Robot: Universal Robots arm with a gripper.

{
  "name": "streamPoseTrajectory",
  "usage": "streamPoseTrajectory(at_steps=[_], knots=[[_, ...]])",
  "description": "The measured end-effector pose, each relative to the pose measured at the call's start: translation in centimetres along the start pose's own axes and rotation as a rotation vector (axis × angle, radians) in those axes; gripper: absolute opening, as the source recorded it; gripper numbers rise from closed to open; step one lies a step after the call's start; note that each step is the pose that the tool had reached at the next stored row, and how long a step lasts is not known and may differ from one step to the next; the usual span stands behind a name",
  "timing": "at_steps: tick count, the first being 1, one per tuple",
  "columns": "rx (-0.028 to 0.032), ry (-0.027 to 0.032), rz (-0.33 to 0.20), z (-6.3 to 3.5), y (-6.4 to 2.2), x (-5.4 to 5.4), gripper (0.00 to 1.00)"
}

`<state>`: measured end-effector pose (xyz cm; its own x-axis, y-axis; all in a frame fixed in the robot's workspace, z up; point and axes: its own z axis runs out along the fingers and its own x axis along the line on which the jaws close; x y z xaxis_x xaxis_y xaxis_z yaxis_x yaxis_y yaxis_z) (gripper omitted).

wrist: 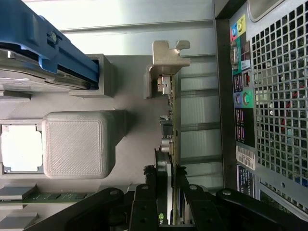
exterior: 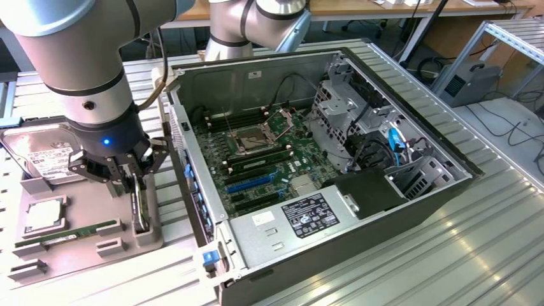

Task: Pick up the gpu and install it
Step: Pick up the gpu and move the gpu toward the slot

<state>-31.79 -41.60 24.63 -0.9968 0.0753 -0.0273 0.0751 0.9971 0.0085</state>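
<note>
- a ribbed metal counter point(exterior: 476, 255) carries an open computer case point(exterior: 340, 127); a grey parts holder point(exterior: 85, 255) sits just beside it, on the exterior view's left.
- the gpu point(wrist: 169, 126) stands on edge in the holder's slot nearest the case, its silver bracket point(wrist: 168, 60) at one end.
- the end effector point(exterior: 134, 190) is closed on the gpu, one finger against each face.
- a hard drive point(exterior: 42, 153), a processor point(exterior: 42, 217) and a memory stick point(exterior: 68, 233) lie in the holder.

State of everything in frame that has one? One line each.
gripper: closed on the gpu.
gpu: upright on edge, seated in the grey holder.
computer case: lying flat, side open, motherboard exposed.
memory stick: lying in its holder slot.
hard drive: resting in the holder.
</note>
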Motion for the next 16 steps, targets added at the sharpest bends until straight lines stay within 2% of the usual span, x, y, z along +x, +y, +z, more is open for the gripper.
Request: streamPoseTrajectory(at_steps=[16], knots=[[0.0001, 0.0001, 0.0, -0.66, 0.01, -0.02, 0.27]])
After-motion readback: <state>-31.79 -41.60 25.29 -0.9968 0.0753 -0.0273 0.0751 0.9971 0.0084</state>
